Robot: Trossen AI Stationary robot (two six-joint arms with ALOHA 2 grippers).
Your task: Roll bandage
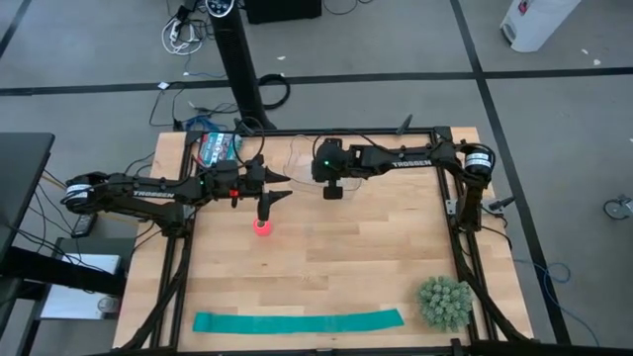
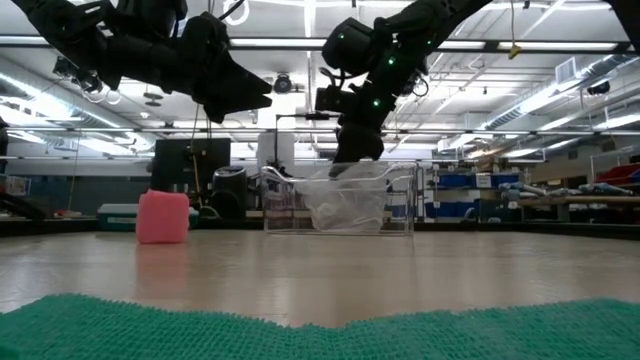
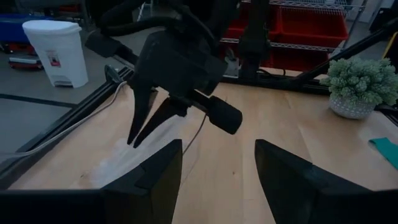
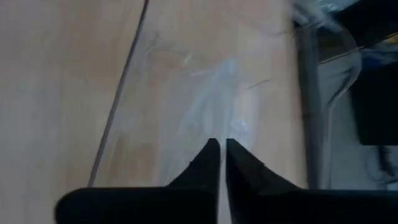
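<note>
Teal-green flat fabric strip (image 1: pixel 298 321) lying along near edge of wooden worktop (image 1: pixel 376 257); spiky green potted plant (image 1: pixel 443 303) at near right corner. Pink-red compact bandage roll (image 1: pixel 261 228) standing mid-left on worktop, left gripper (image 1: pixel 278 188) just above and beyond it, fingers part open, empty. Right gripper (image 4: pixel 219 152) at far centre over clear plastic bin (image 2: pixel 345 200), fingers pinched together, holding nothing visible.

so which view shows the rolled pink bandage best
The low view: the bandage stands in full side profile as a compact roll on the table. The high view shows only its top, partly under the left gripper. Neither wrist view shows it.
</note>
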